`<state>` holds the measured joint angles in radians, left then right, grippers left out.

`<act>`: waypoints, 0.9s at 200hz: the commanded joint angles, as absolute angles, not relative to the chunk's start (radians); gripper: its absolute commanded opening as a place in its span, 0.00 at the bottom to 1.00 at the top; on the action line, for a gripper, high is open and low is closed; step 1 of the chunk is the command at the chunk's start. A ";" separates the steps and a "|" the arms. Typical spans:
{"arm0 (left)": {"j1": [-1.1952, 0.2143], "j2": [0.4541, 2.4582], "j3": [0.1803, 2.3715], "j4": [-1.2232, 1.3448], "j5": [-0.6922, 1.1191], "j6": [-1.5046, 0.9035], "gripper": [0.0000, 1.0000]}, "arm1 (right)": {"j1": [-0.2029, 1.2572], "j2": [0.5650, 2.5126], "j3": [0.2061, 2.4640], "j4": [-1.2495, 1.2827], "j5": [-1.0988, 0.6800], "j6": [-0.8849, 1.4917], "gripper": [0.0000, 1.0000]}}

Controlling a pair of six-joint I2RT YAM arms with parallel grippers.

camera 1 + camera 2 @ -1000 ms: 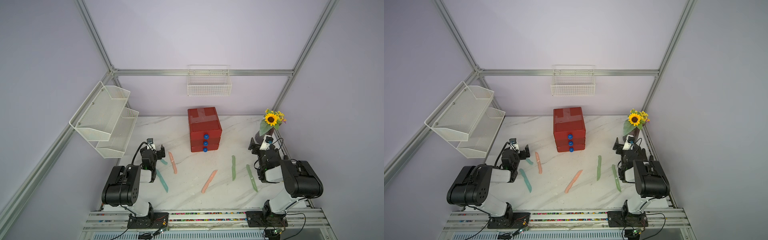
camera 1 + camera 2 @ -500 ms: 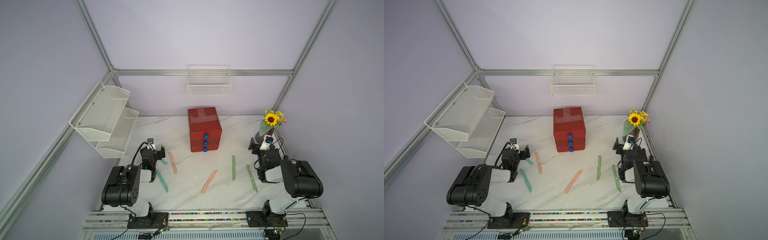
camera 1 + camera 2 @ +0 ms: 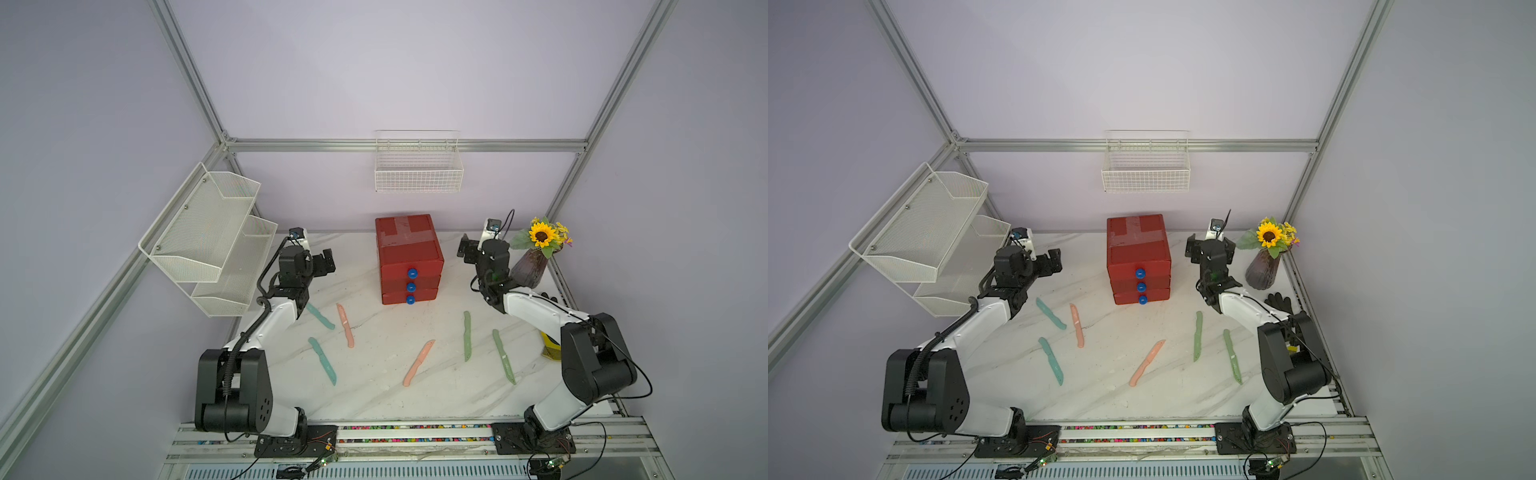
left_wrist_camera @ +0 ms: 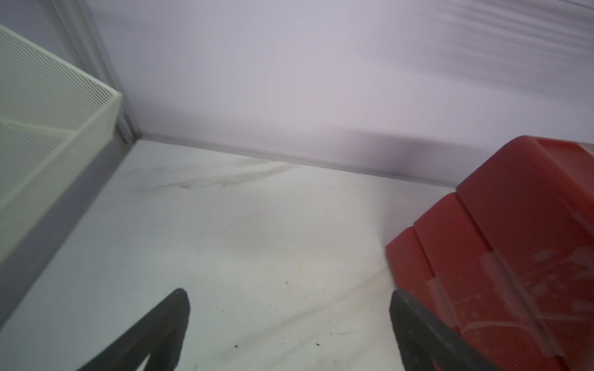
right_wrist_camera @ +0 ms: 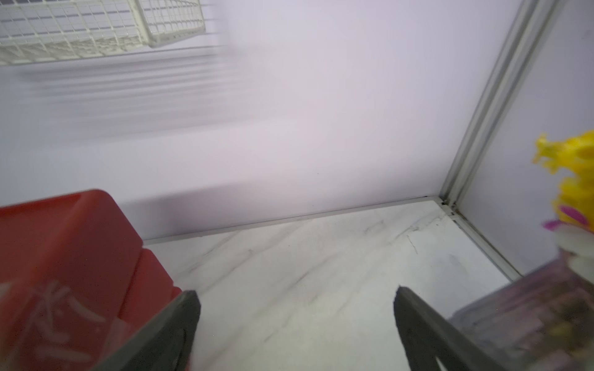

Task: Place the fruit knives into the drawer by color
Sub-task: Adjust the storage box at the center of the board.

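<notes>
The red drawer (image 3: 409, 253) cabinet stands at the back middle with all three drawers closed, each with a blue knob (image 3: 411, 273). Six fruit knives lie flat in front of it: two teal (image 3: 320, 316) (image 3: 322, 360), two pink (image 3: 345, 325) (image 3: 419, 362) and two pale green (image 3: 467, 336) (image 3: 503, 356). My left gripper (image 3: 324, 264) hangs open and empty to the left of the cabinet (image 4: 514, 241), above bare marble. On the cabinet's other side (image 5: 64, 250), my right gripper (image 3: 1209, 248) is also open and empty.
A two-tier white mesh shelf (image 3: 208, 232) juts out from the left wall beside my left arm. A white wire basket (image 3: 417, 166) hangs on the back wall. A vase with a sunflower (image 3: 536, 257) stands close to my right gripper. A yellow object (image 3: 550, 349) lies at the right edge.
Both arms have risen from their folded pose and reached toward the back, one on each side of the cabinet. The knives have not moved.
</notes>
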<state>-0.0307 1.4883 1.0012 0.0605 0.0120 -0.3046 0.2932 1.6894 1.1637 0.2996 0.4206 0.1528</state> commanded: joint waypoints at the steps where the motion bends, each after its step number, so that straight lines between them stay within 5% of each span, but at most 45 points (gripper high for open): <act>1: -0.055 1.561 1.058 -0.149 0.170 -0.519 0.80 | 0.282 1.799 1.407 -0.162 0.365 0.289 0.91; 13: -0.074 1.584 1.082 -0.153 0.222 -0.547 0.57 | 0.282 1.846 1.534 -0.237 0.293 0.292 0.67; 26: -0.095 1.604 1.104 -0.154 0.267 -0.560 0.18 | 0.281 1.903 1.671 -0.350 0.240 0.356 0.20; 35: -0.106 1.620 1.118 -0.161 0.313 -0.567 0.00 | 0.282 1.942 1.753 -0.428 0.224 0.392 0.00; 104: -0.215 1.652 1.154 -0.126 0.506 -0.592 0.00 | 0.281 2.136 2.015 -0.652 -0.026 0.599 0.00; 180: -0.230 1.652 1.142 -0.101 0.557 -0.592 0.00 | 0.292 2.102 1.773 -0.463 -0.375 0.763 0.00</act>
